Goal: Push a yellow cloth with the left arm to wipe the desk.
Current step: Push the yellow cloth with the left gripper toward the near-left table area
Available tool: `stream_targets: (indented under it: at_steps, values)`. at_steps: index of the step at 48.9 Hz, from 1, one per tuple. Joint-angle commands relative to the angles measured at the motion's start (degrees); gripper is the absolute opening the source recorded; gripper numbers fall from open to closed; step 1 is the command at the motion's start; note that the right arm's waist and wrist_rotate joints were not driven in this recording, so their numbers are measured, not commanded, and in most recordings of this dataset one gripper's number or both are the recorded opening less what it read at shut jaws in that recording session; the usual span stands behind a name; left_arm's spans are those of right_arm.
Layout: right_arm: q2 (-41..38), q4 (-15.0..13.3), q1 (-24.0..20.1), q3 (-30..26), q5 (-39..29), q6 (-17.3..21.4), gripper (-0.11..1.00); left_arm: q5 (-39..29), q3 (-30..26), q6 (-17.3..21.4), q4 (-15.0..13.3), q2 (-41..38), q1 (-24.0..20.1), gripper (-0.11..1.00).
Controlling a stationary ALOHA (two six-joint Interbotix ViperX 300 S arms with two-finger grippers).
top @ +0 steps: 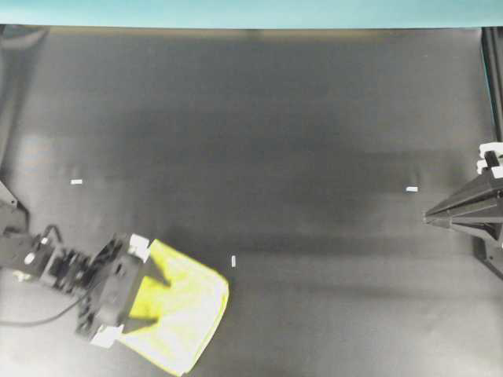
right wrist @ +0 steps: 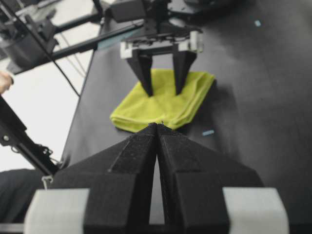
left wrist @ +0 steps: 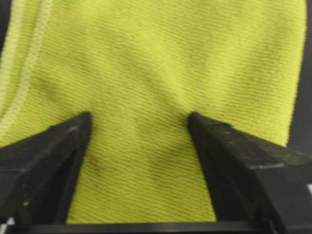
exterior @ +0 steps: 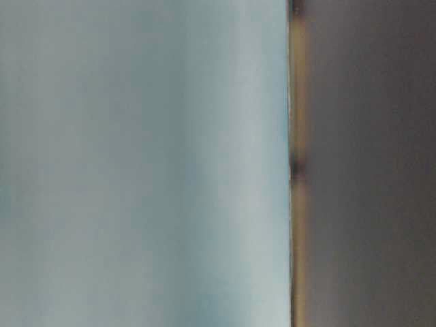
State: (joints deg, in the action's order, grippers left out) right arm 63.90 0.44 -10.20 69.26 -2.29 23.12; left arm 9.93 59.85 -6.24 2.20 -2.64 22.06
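Overhead view: left arm's fingers [top: 149, 292] spread apart, tips pressing the soft, light yellow cloth [top: 185, 318] at the table's [top: 314, 141] near-left corner; likely bunches, so press mid-cloth.

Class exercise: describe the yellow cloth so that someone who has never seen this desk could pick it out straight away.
Start with the wide black desk and go to its near-left corner in the overhead view, where the left arm's end effector stands with its jaws open and both fingertips on the yellow cloth. It is a folded, roughly square cloth with paler edges, the only brightly coloured thing on the desk; the rest are tiny white tape marks.
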Motion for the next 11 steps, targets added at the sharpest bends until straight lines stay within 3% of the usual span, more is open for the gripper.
stream_targets:
  at_steps: [1,11]
  values:
    - [-0.3,0.2,0.0,-0.8,0.5,0.0,0.01,-1.6,4.3,-2.1,0.4,-1.6,5.4,0.79]
    - [-0.3,0.2,0.0,-0.8,0.5,0.0,0.01,-1.4,3.8,-2.0,0.4,-0.4,5.7,0.79]
